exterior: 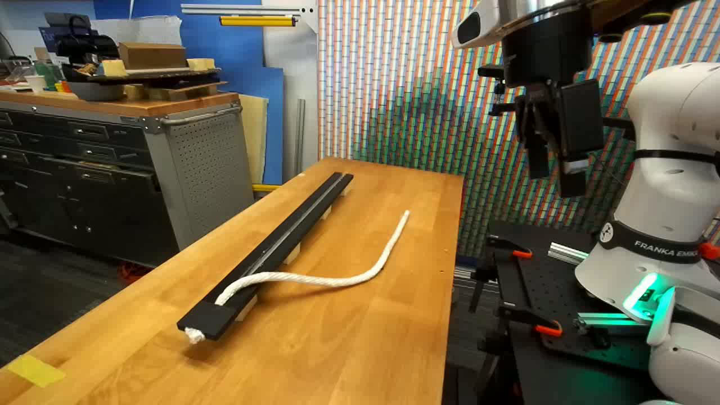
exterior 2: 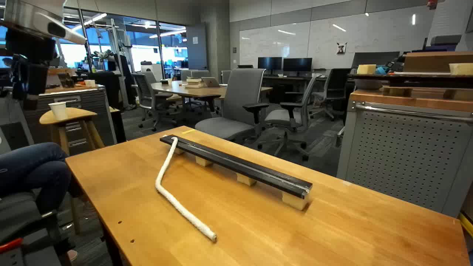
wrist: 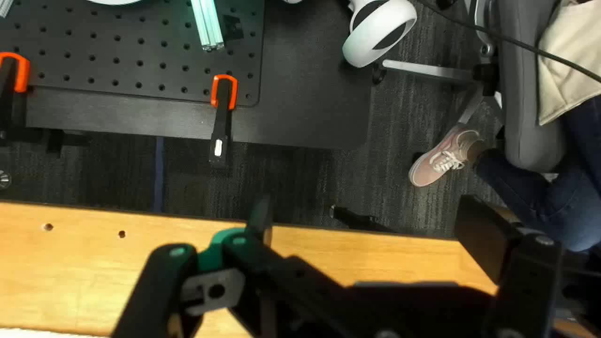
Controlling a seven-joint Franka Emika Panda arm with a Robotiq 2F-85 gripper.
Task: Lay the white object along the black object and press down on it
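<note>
The white object, a rope (exterior: 326, 280), has one end at the near end of the black object, a grooved rail (exterior: 278, 235). There it emerges from beneath a black cover, with a frayed tip (exterior: 194, 336) poking past the rail. The rest crosses the rail's side and lies curved on the table, its free end (exterior 2: 212, 236) away from the rail. Well off to the side, above the robot's base, hangs my gripper (exterior: 556, 175). In the wrist view its fingers (wrist: 483, 239) stand wide apart with nothing between them; I see table edge and floor beyond.
Several wooden blocks (exterior 2: 245, 179) raise the rail off the wooden table (exterior: 360, 354). Clamps with orange tips (wrist: 224, 91) sit on the black base platform (wrist: 305, 103). A seated person's leg (exterior 2: 33, 166) is close to the table. A tool cabinet (exterior: 208, 169) stands beyond it.
</note>
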